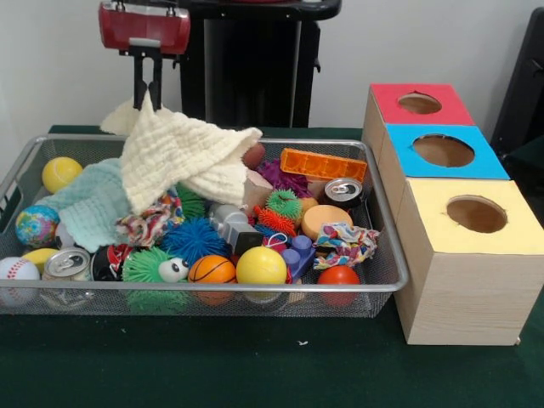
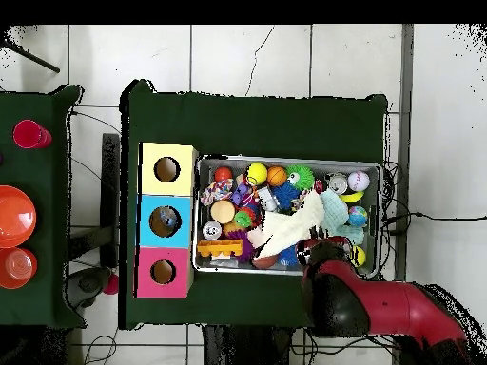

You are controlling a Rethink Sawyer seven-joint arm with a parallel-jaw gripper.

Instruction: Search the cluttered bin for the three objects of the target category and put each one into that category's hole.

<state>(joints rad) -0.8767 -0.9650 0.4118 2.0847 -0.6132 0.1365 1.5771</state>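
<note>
White tiled floor (image 2: 285, 62), pale wall (image 1: 408, 42), green-covered table (image 1: 255, 365).

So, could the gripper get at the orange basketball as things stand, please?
Probably not yet: the gripper is shut on the cream cloth, holding it up. The basketball itself lies uncovered on top of the pile, so with the cloth dropped the way looks free.

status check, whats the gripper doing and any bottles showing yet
Gripper shut on pale yellow cloth, lifting it above the bin. No bottles visible, blue hole clear. Toys, cans and mint cloth cover the rest.
</note>
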